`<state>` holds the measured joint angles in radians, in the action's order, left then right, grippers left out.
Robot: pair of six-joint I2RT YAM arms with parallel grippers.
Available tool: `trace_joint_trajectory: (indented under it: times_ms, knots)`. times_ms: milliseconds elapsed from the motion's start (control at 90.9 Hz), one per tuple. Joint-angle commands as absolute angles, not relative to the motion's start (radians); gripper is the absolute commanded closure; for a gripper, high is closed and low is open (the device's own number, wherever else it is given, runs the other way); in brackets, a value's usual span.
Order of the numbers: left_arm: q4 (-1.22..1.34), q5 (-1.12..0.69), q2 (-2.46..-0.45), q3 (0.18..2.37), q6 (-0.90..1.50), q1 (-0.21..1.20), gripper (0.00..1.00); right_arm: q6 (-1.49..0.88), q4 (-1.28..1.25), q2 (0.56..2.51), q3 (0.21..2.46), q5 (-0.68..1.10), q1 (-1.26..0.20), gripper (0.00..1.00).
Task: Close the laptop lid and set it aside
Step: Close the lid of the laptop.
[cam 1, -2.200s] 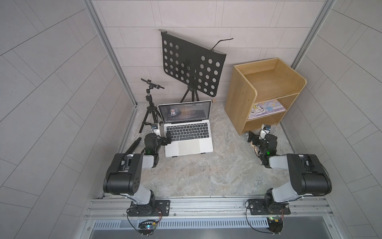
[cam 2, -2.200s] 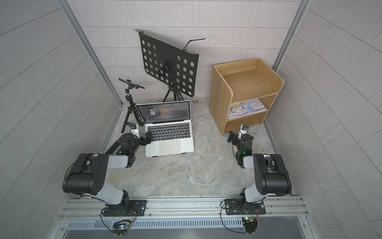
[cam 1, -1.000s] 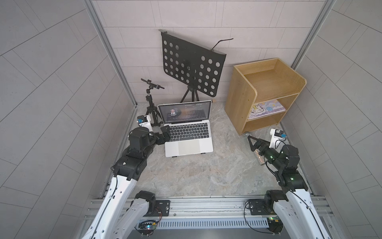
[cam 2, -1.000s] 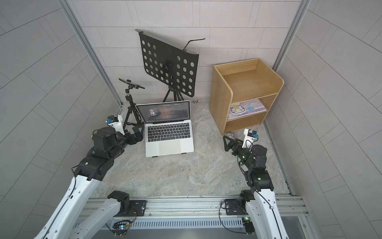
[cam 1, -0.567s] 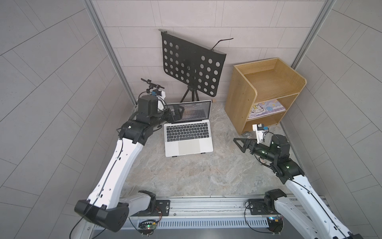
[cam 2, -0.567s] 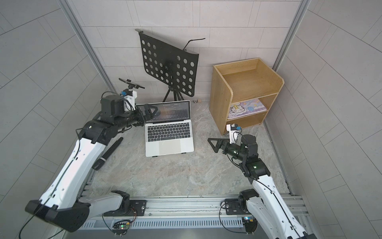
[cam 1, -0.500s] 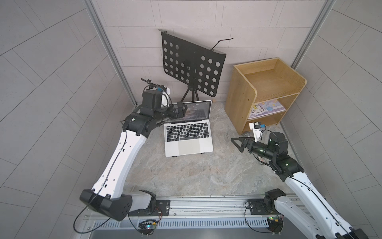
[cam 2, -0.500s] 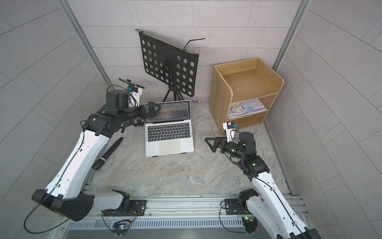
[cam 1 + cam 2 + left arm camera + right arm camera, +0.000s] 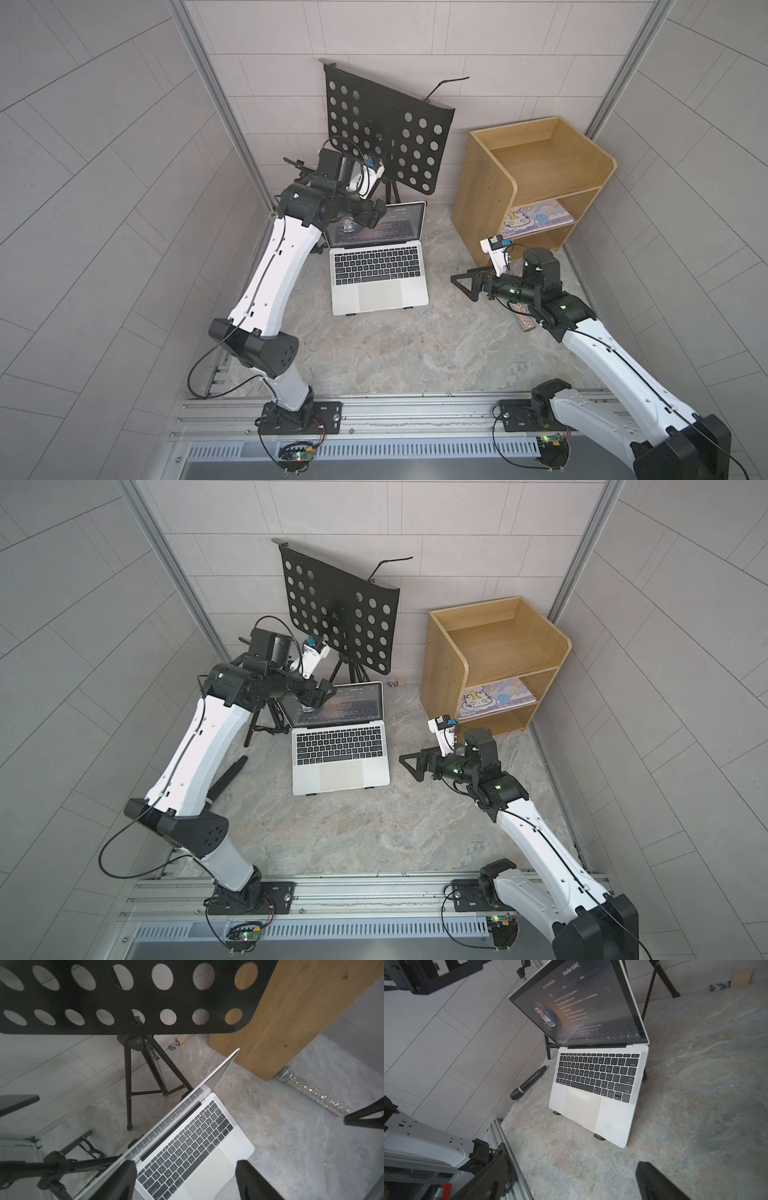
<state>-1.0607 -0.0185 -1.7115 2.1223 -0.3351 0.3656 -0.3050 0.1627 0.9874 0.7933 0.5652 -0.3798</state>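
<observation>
The silver laptop [image 9: 378, 286] [image 9: 340, 775] stands open on the marble floor, tilted up on a black stand, keyboard [image 9: 596, 1076] and trackpad showing. The laptop lid [image 9: 399, 226] [image 9: 353, 706] [image 9: 591, 1005] stands upright with its screen lit. My left gripper [image 9: 374, 214] [image 9: 322, 692] [image 9: 185, 1163] is open above the lid's upper left corner. One of its fingers [image 9: 124, 1176] lies against the lid's edge [image 9: 220, 1072]; whether they touch I cannot tell. My right gripper [image 9: 465, 284] [image 9: 411, 766] [image 9: 573, 1163] hangs open to the right of the laptop, holding nothing.
A black perforated music stand [image 9: 386, 133] rises just behind the laptop. A wooden shelf unit [image 9: 532, 174] holding a pastel book [image 9: 536, 218] stands at the right. A black microphone [image 9: 226, 777] lies left of the laptop, a glittery one [image 9: 311, 1091] by the shelf. A small tripod [image 9: 257, 725] stands at the left.
My left arm has risen from the floor and swung up to the lid's upper left corner. My right arm has lifted and reached in towards the laptop's right side.
</observation>
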Motion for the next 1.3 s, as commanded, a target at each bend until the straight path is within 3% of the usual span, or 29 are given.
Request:
trace_joint_trajectory:
  times_ms: [0, 363, 1288]
  knots:
    - [-1.089, -0.031, -1.744, 2.138, -0.546, 0.373, 0.21, -0.27, 0.173, 1.001, 0.826, 0.594, -0.385, 0.0]
    - [-1.012, -0.066, -1.79, 2.094, -0.754, 0.375, 0.18, -0.247, 0.173, 1.012, 0.824, 0.586, -0.384, 0.0]
    - [-1.02, -0.286, -1.688, 1.804, -0.796, 0.373, 0.12, -0.25, 0.156, 1.0, 0.78, 0.581, -0.385, 0.0]
